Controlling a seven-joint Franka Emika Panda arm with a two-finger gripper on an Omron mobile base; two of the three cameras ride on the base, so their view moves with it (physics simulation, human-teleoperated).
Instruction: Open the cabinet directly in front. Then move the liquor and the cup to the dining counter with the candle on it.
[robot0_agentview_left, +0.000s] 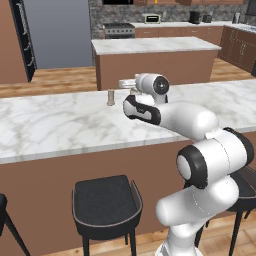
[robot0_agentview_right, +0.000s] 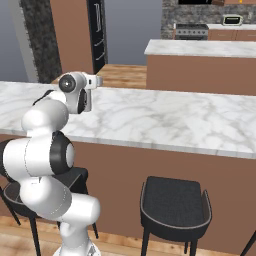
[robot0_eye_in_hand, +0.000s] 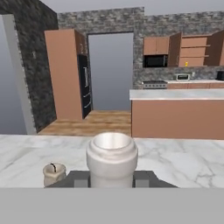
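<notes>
My gripper (robot0_eye_in_hand: 111, 179) reaches level over the dining counter (robot0_eye_in_hand: 183, 162) and is shut on the liquor (robot0_eye_in_hand: 112, 153). The liquor's pale neck and open mouth stand upright between the two fingertips (robot0_eye_in_hand: 81, 178), and its body is hidden below. The small beige candle (robot0_eye_in_hand: 54, 173) sits on the marble just left of the bottle. From the left base view the gripper (robot0_agentview_left: 128, 84) hovers right of the candle (robot0_agentview_left: 111, 97) above the counter (robot0_agentview_left: 50, 125). Far across the kitchen the cabinet (robot0_eye_in_hand: 194, 48) stands open. A tiny yellow speck on its shelf looks like the cup (robot0_eye_in_hand: 187, 64).
Dark stools (robot0_agentview_left: 106, 200) (robot0_agentview_right: 175, 205) stand along the near side of the dining counter (robot0_agentview_right: 175, 115). Behind it is the smaller marble island (robot0_agentview_left: 155, 46) (robot0_eye_in_hand: 175, 94). A black fridge (robot0_eye_in_hand: 84, 85) and a doorway lie at the back left, over wooden floor.
</notes>
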